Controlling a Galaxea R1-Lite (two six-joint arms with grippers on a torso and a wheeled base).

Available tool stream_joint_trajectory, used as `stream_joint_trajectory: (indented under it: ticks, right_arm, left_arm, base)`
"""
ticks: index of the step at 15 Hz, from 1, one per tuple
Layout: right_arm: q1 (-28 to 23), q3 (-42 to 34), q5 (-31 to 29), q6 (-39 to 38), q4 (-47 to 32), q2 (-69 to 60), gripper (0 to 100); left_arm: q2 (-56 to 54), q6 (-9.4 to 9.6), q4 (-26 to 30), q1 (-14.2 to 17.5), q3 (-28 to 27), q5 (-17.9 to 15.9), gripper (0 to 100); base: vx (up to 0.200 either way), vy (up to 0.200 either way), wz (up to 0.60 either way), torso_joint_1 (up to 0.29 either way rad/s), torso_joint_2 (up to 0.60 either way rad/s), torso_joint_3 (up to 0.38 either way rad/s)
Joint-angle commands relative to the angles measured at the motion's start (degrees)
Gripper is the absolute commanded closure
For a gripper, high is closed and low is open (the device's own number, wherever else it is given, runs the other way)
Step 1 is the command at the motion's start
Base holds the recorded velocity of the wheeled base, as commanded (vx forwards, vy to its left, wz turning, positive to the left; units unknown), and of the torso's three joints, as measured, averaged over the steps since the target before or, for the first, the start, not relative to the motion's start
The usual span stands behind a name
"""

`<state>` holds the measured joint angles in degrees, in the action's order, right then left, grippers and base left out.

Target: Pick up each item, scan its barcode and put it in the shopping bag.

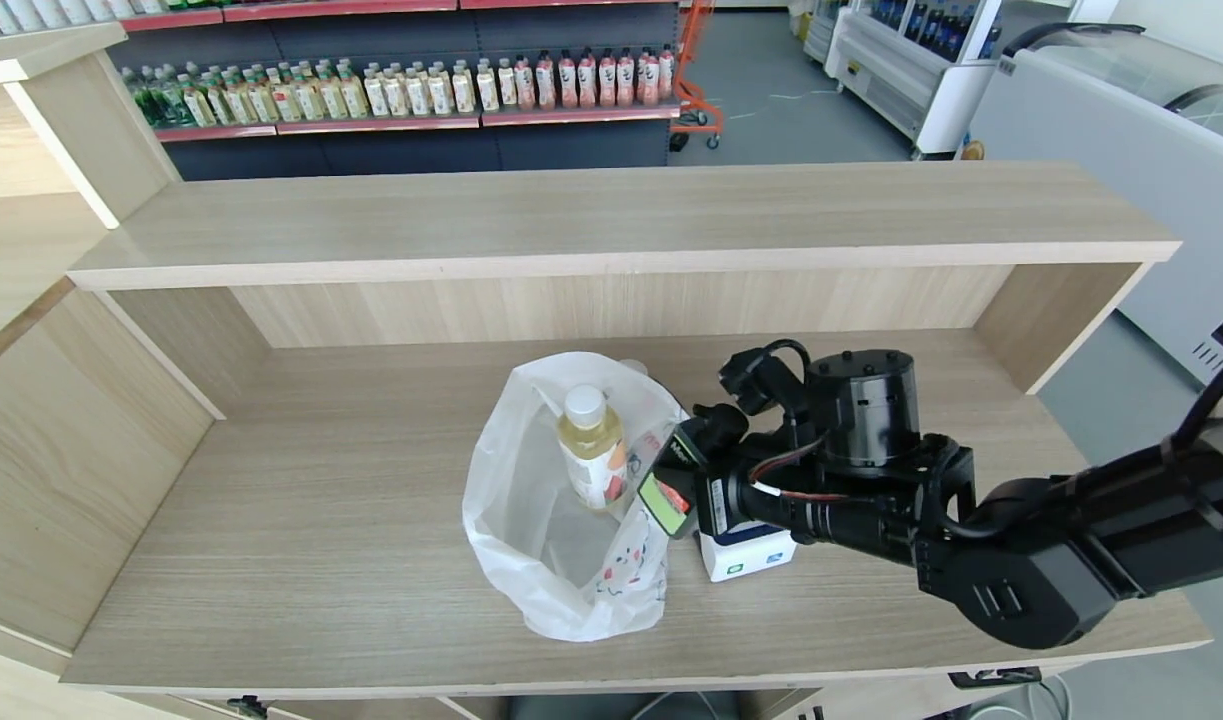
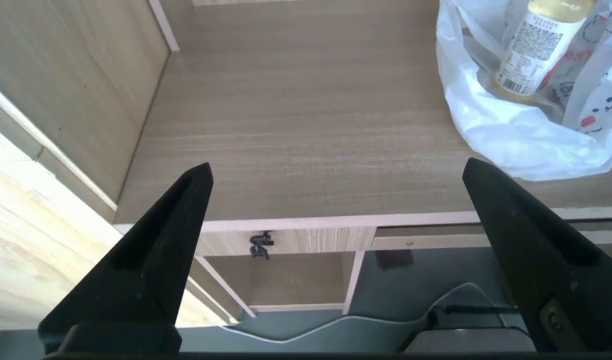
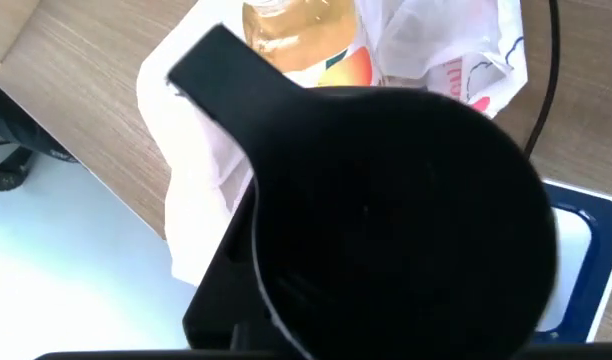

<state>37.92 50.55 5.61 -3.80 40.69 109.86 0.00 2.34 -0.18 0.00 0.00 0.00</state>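
A white plastic shopping bag [image 1: 531, 560] stands open at the middle of the wooden counter [image 1: 321, 520]. Inside it stands a bottle [image 1: 591, 450] of pale yellow drink with a white cap. My right gripper [image 1: 706, 495] is at the bag's right side, shut on a black item whose green and red face points toward the bottle. In the right wrist view the item [image 3: 396, 220] hides most of the bag [image 3: 191, 150] and the bottle [image 3: 296, 25]. My left gripper [image 2: 336, 250] is open and holds nothing, above the counter's front edge, with the bag [image 2: 526, 140] and the bottle [image 2: 536, 45] ahead.
A white box with a blue top [image 1: 746, 555] lies on the counter under the right arm, next to the bag. A raised wooden ledge [image 1: 611, 215] closes the back, and side panels [image 1: 81, 440] wall in both ends. The counter's left half is bare wood.
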Motion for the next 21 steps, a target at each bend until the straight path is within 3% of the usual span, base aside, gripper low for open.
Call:
stream_joint_trajectory:
  ticks: [1, 21]
  right_arm:
    - [0.92, 1.48, 0.11, -0.15, 0.0, 2.2, 100]
    - [6.02, 10.71, -3.06, 4.07, 5.54, 16.96, 100]
  left_arm:
    - [0.0, 0.03, 0.01, 0.0, 0.0, 0.0, 0]
    - [0.0, 0.12, 0.01, 0.0, 0.0, 0.0, 0]
  base:
    - [0.0, 0.0, 0.0, 0.0, 0.0, 0.0]
    - [0.0, 0.0, 0.0, 0.0, 0.0, 0.0]
